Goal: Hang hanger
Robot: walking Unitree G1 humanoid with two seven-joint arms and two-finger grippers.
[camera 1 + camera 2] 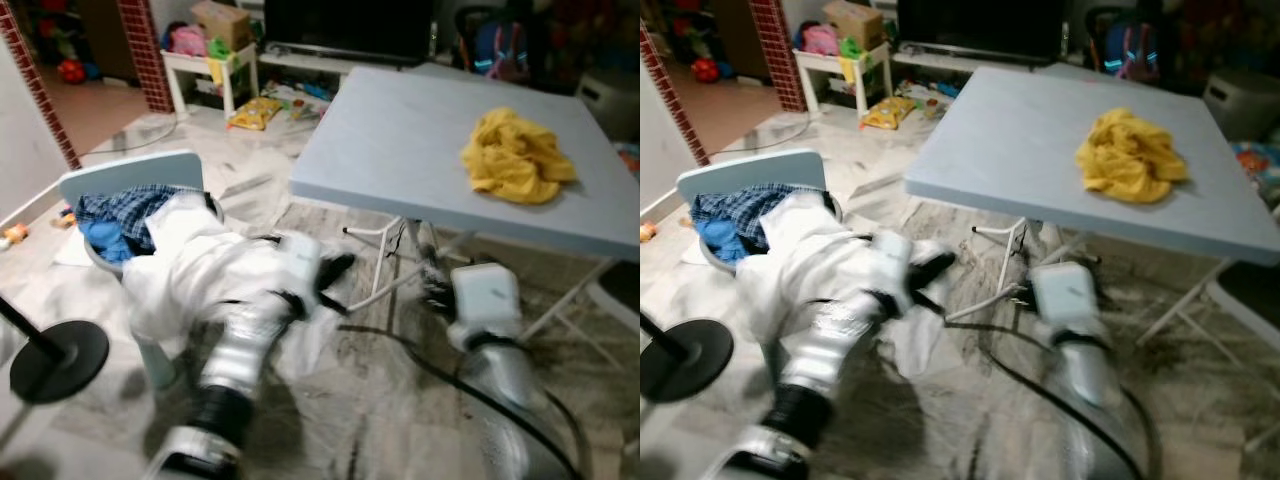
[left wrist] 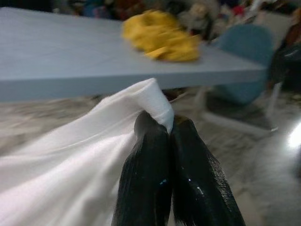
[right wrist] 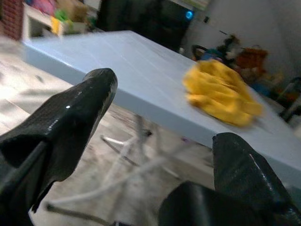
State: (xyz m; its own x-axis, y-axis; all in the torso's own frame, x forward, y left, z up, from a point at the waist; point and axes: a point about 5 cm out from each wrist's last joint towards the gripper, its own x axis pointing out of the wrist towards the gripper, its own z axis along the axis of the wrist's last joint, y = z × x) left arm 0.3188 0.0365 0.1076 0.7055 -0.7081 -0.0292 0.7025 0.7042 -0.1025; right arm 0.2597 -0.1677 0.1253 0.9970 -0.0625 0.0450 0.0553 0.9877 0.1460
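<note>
- No hanger can be made out from where I stand; the thing in hand is a white garment (image 1: 205, 265), spilling out of the basket (image 1: 120, 180) on the robot's left and trailing toward the floor.
- The left gripper (image 2: 168, 123) has its fingers pinched tight on a folded hem of that garment, well above the height of the table (image 1: 400, 140) top.
- It looks light, limp and a bit slick; I'd judge it will sag and slide rather than keep any shape, so a grip on a thick seam or the collar should hold better than loose cloth.
- The right gripper (image 3: 160, 141) is held in front of the table, well above the height of its top, with its fingers spread wide and nothing between them.
- A checked blue cloth (image 1: 120, 215) lies in the basket under the white one.
- A yellow cloth (image 1: 515, 155) sits crumpled on the table, well apart from both grippers.
- A black stand base (image 1: 55, 360) rests on the floor near the basket.
</note>
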